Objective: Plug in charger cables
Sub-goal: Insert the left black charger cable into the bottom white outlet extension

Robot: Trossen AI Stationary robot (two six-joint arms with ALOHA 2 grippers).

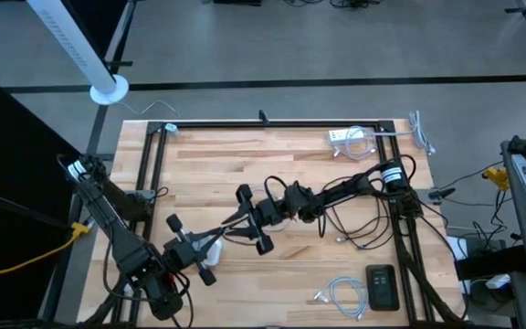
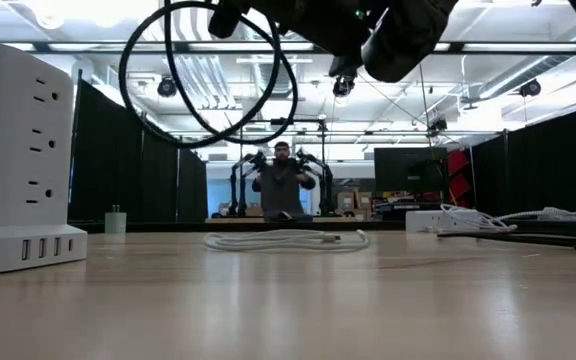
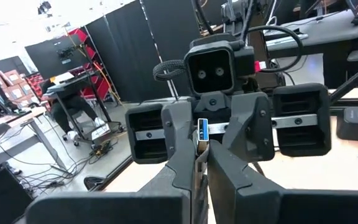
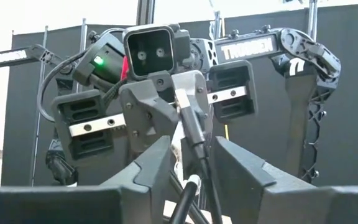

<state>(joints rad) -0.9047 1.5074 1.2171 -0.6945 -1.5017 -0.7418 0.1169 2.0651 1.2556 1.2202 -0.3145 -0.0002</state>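
Black cable (image 1: pixel 233 222) spans between both raised, facing tools.

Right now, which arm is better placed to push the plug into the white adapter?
Left, probably. The left gripper pinches the blue-tipped plug, and the white adapter lies beside that arm; the right gripper sits farther off.

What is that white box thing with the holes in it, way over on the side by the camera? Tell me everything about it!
It is a white adapter cube that looks like smooth plastic. It stands upright on the wooden table, very close to the low camera. Its side shows wall-plug sockets stacked one above another, and its wider base has a row of small USB slots. No cable is seen plugged into those. In the high view it sits near the left gripper.
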